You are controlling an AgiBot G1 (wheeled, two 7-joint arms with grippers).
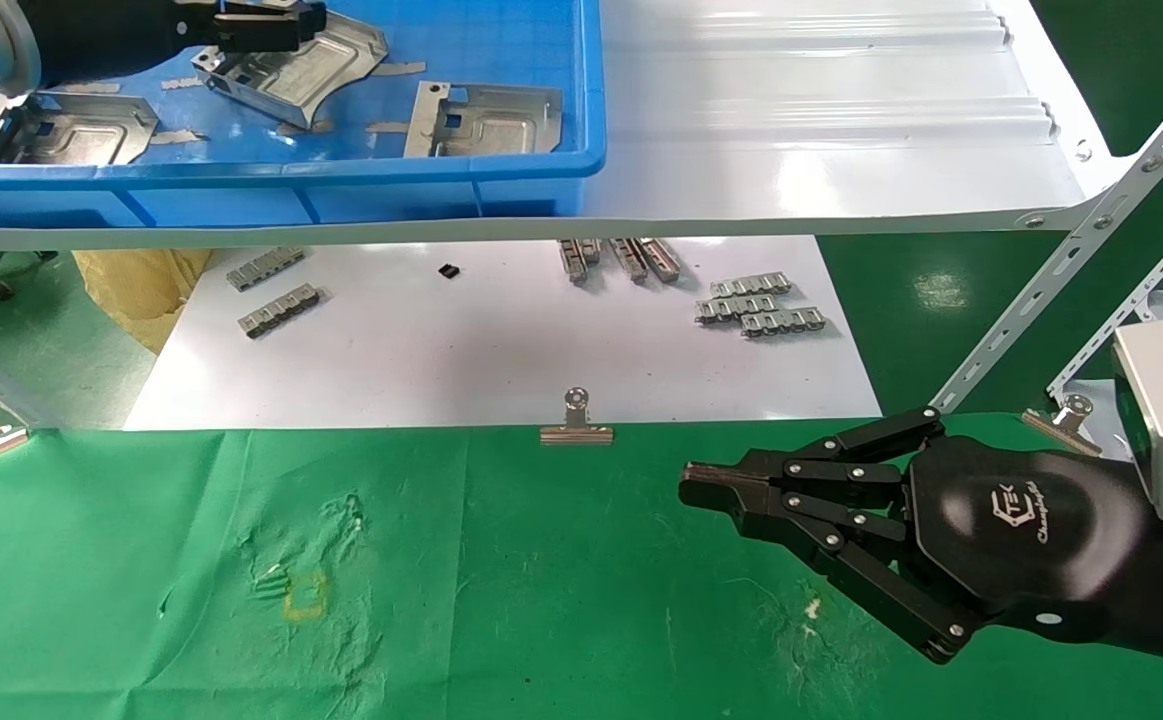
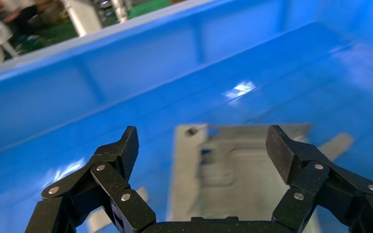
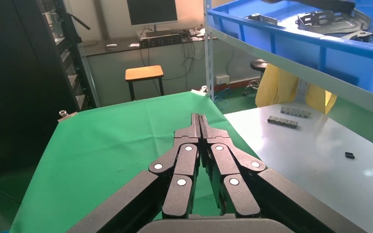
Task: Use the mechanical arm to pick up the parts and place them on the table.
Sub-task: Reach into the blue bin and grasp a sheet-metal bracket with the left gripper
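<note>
1. The left hand [image 2: 201, 150] is reached into the blue plastic bin [image 1: 501, 175] on the white shelf [image 1: 841, 120], with its black jointed fingers [image 2: 126, 145] spread wide and nothing between them.
2. In the left wrist view, a stamped sheet-metal plate [image 2: 233, 170] is seen lying flat on the bin floor directly beneath and between the spread fingers; contact is not shown.
3. In the head view, this plate [image 1: 301, 65] is seen just under the hand, with two further plates in the bin: one [image 1: 486, 120] to the hand's right and one [image 1: 66, 130] nearer the front wall on its left.
4. The plates are judged thin, rigid and light, with smooth silvery faces that are likely slippery against the glossy bin floor.
5. Folded edge tabs, embossed stepped relief and a concave curved edge are visible; the tabs and edges may be sharp.
6. A hold across two opposite long edges, or on a raised folded tab, is judged most secure, since a flat face offers no purchase.
7. The right hand [image 1: 701, 487] is parked well above the table [image 1: 491, 600], its fingers pressed together and carrying nothing.
8. The table is covered in wrinkled green cloth, a soft landing for the plate.
</note>
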